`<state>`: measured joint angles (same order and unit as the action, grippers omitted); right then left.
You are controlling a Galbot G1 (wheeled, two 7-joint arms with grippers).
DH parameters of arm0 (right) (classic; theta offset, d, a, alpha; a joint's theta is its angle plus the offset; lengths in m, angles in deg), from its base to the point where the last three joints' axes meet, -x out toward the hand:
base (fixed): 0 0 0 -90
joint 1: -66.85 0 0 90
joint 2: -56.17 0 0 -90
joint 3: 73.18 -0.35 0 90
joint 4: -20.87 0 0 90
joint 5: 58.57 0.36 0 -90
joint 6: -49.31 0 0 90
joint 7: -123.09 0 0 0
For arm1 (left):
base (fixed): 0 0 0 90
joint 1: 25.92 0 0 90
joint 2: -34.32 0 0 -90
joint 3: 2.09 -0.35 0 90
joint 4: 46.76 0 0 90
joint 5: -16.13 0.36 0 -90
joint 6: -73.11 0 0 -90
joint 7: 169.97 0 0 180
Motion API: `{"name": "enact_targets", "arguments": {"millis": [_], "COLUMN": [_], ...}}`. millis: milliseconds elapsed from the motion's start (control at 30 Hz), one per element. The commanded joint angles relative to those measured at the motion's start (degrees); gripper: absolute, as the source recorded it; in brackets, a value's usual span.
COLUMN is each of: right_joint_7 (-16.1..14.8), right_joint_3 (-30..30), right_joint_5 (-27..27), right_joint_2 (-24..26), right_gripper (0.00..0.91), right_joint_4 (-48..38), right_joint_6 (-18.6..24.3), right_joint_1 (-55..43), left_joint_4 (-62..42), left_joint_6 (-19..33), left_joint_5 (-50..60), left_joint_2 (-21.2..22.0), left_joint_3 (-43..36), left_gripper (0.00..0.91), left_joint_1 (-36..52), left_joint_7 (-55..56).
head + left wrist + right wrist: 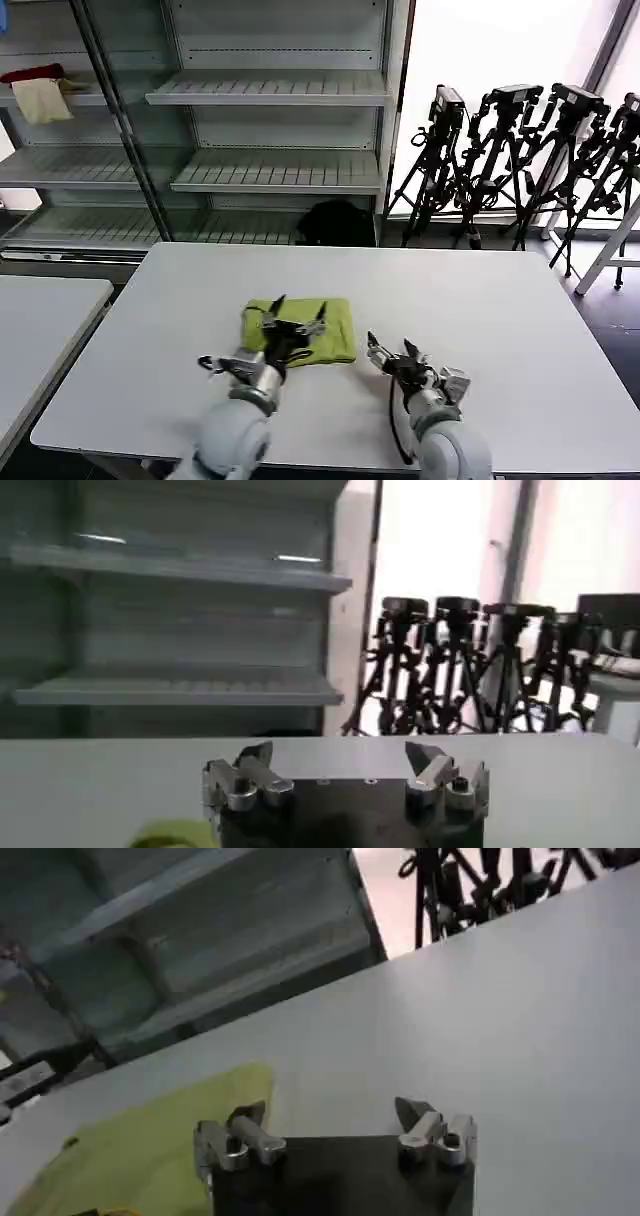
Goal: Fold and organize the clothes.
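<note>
The clothes, a lime yellow-green T-shirt point(340, 335), lie folded into a small rectangle on the white table point(500, 320), near the front middle. My left gripper point(300, 306) hovers over the folded shirt, open, with nothing between its fingers. In the left wrist view the left gripper point(340, 752) stands open and a sliver of the shirt point(165, 833) shows beside it. My right gripper point(390, 343) sits just right of the shirt, above bare table, also open and empty. The right wrist view has the right gripper point(330, 1110) with the shirt point(150, 1148) off to one side.
Metal shelving point(270, 90) stands behind the table, with red and cream cloths point(40, 90) on a shelf at the far left. A black bag point(335, 222) lies on the bottom shelf. Camera tripods point(520, 160) cluster at the back right. A second table point(40, 320) adjoins on the left.
</note>
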<state>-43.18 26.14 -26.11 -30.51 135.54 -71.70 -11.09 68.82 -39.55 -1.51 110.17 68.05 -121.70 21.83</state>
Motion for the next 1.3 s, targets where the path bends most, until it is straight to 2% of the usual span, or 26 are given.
{"name": "enact_targets", "arguments": {"millis": [33,67,100,167,200,233,267,300,467,800,1000,1300], "right_joint_7": [8.22,8.2,7.98,7.68,7.69,7.73,7.82,8.09,8.73,11.29,12.82,11.16], "right_joint_3": [9.41,9.49,9.71,10.15,10.25,10.42,10.47,10.46,9.87,7.61,4.02,-0.62], "right_joint_5": [13.08,13.08,13.15,12.96,12.91,12.64,12.49,12.27,12.15,13.05,15.25,17.3], "right_joint_2": [-5.31,-5.41,-5.74,-6.3,-6.56,-7.01,-7.16,-7.37,-7.02,-3.85,0.1,8.73], "right_gripper": [0.907,0.867,0.766,0.736,0.675,0.554,0.252,0.01,0.0,0.0,0.0,0.0], "right_joint_4": [-13.48,-13.8,-14.6,-15.59,-15.85,-16.36,-16.64,-17.02,-17.03,-10.0,-3.87,1.51], "right_joint_6": [-2.61,-2.6,-2.62,-2.6,-2.6,-2.6,-2.57,-2.57,-2.52,-2.44,-2.44,-2.45], "right_joint_1": [-13.93,-14.18,-14.77,-15.3,-15.35,-15.62,-15.71,-15.8,-15.15,-9.91,-6.56,-3.95], "left_joint_4": [13.88,14.3,14.6,14.82,14.8,14.76,14.73,14.72,14.53,13.03,12.19,11.34], "left_joint_6": [-0.02,0.0,0.06,0.34,0.43,0.65,0.72,0.85,1.08,2.09,2.6,2.96], "left_joint_5": [-7.1,-7.08,-7.01,-6.81,-6.72,-6.69,-6.6,-6.42,-6.22,-3.94,-2.88,-2.06], "left_joint_2": [-7.61,-7.36,-6.91,-5.87,-5.42,-4.82,-4.7,-4.28,-3.67,-2.68,-2.21,-1.29], "left_joint_3": [23.44,23.7,23.97,24.25,24.29,24.22,24.21,24.15,24.03,22.1,21.11,19.86], "left_gripper": [0.907,0.907,0.907,0.907,0.907,0.907,0.907,0.907,0.907,0.907,0.907,0.907], "left_joint_1": [-15.99,-16.93,-17.75,-18.98,-19.37,-19.81,-19.96,-20.19,-20.31,-20.3,-20.25,-19.89], "left_joint_7": [-1.45,-1.35,-1.29,-1.13,-0.97,-0.85,-0.86,-0.74,-0.73,-1.16,-1.58,-1.6]}}
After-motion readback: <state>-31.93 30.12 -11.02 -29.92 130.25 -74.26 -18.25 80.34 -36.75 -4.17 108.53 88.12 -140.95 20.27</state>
